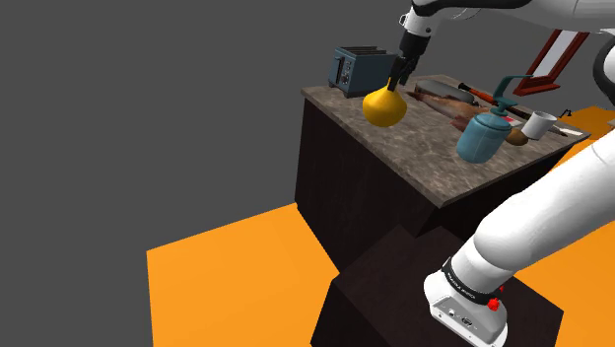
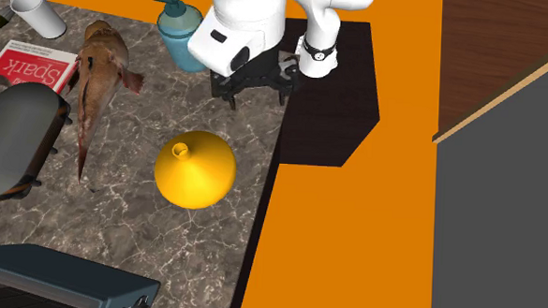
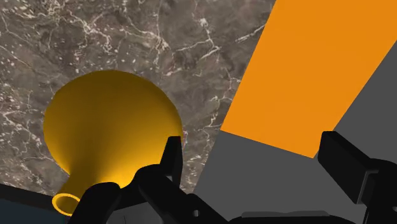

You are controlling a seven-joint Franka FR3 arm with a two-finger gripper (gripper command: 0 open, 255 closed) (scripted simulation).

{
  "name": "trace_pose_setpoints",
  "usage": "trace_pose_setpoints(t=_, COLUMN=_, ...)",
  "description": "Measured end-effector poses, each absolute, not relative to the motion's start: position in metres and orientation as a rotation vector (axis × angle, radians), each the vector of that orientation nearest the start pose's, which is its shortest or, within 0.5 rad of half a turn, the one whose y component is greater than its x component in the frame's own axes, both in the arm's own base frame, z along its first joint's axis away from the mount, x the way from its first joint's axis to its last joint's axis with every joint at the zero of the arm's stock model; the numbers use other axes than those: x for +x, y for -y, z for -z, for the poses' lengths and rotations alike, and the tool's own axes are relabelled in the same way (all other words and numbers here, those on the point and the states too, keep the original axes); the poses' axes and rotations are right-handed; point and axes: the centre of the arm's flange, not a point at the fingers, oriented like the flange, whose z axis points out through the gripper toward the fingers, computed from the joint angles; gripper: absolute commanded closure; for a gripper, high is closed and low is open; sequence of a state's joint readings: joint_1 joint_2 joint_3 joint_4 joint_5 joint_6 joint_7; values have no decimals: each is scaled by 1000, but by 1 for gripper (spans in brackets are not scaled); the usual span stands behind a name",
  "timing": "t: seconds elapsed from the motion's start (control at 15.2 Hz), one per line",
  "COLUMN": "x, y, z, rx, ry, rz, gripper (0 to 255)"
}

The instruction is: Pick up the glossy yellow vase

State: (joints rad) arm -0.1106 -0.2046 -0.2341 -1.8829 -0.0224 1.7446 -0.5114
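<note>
The glossy yellow vase (image 1: 384, 106) stands on the dark marble counter (image 1: 424, 158) near its front edge, round-bodied with a narrow neck pointing up. My gripper (image 1: 397, 81) hangs to one side of the neck. In the wrist view the gripper (image 3: 254, 159) is open, its fingers well apart. The vase (image 3: 111, 127) lies outside the one finger (image 3: 170, 159), and only counter edge and orange floor sit between the two. From the second exterior view the vase (image 2: 195, 169) sits close to the counter's edge (image 2: 261, 213), with the gripper (image 2: 258, 93) beyond it.
A dark toaster (image 1: 357, 67) stands behind the vase. A teal jug (image 1: 483, 136), a white mug (image 1: 538, 124), a brown fish-shaped piece (image 2: 97, 77), a red book (image 2: 27, 65) and a dark grey rounded object (image 2: 15, 139) share the counter. Orange floor (image 2: 354, 235) lies beyond the edge.
</note>
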Motion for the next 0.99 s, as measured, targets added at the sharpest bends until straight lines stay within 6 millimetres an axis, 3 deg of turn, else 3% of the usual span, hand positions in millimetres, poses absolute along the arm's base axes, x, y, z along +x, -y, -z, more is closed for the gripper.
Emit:
trace_pose_setpoints(t=0.73, x=553, y=304, z=-603, rx=-3136, ry=272, rz=88, gripper=0)
trace_pose_setpoints(t=0.99, x=567, y=319, z=-593, rx=-3136, ry=275, rz=85, gripper=0)
